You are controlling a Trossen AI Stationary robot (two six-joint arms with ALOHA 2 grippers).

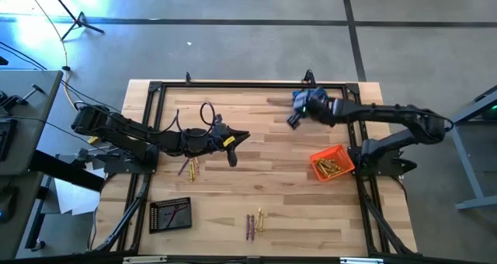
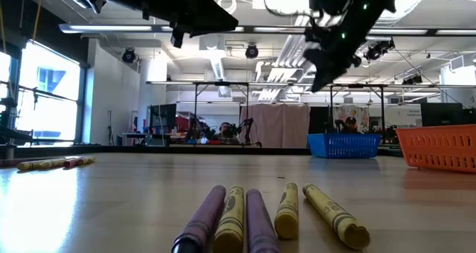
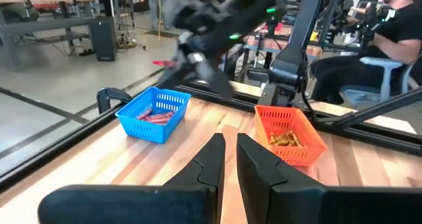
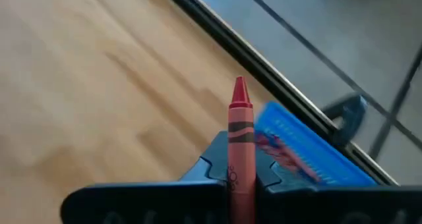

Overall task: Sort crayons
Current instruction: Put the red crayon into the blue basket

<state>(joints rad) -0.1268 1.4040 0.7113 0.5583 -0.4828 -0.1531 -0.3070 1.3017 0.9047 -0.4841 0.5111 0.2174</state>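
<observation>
My right gripper [image 1: 295, 120] hangs above the blue mesh basket [image 1: 301, 99] at the table's far edge, shut on a red crayon [image 4: 241, 132]. The blue basket [image 3: 153, 114] holds red crayons, and the orange basket [image 3: 290, 133] holds yellow ones. Loose crayons lie flat on the table in two groups: yellow and purple ones near the front edge [image 1: 255, 223], a few more under the left arm [image 1: 190, 168]. My left gripper [image 1: 242, 136] hovers over the table's middle, its fingers [image 3: 214, 159] a little apart with nothing between them. My right gripper pinches the red crayon's wrapped shaft [image 4: 241, 168] between its two fingers [image 4: 210, 163]. The crayon lies along the fingers, and its pointed tip [image 4: 239, 89] sticks out past them. It is lifted clear, slanting down.
A black mesh basket [image 1: 171, 215] sits near the front left. The orange basket [image 1: 332, 165] stands by the right arm's base. A black metal frame [image 1: 233, 85] runs along the table's edges. A seated person [image 3: 395, 26] shows beyond the table's right side.
</observation>
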